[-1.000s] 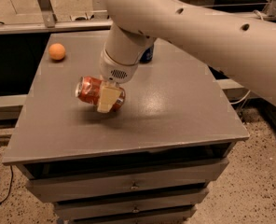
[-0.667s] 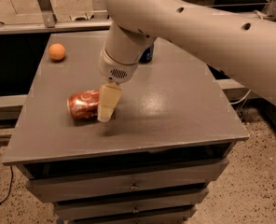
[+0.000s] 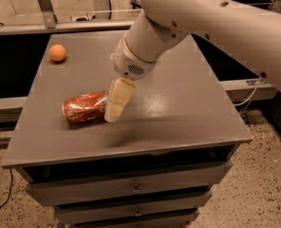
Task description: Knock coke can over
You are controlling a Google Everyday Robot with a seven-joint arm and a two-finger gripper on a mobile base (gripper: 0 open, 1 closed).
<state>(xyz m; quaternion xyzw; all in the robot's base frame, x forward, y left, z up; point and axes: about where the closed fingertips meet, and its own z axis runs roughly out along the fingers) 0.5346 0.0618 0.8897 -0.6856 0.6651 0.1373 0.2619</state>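
The coke can, reddish-orange, lies on its side on the grey table top, left of centre, its long axis running left to right. My gripper hangs from the white arm that comes in from the upper right. Its pale fingertips point down at the can's right end, touching or nearly touching it. The blue can is not in view; the arm covers the far part of the table.
A small orange fruit sits at the table's far left corner. The table is a drawer cabinet with drawers in its front. A metal rail and dark gaps run behind and beside it. Speckled floor lies at the right.
The can has gone from tilted at the fingertips to lying flat on its side, and slid left. The gripper has risen a little and stands at the can's right end.
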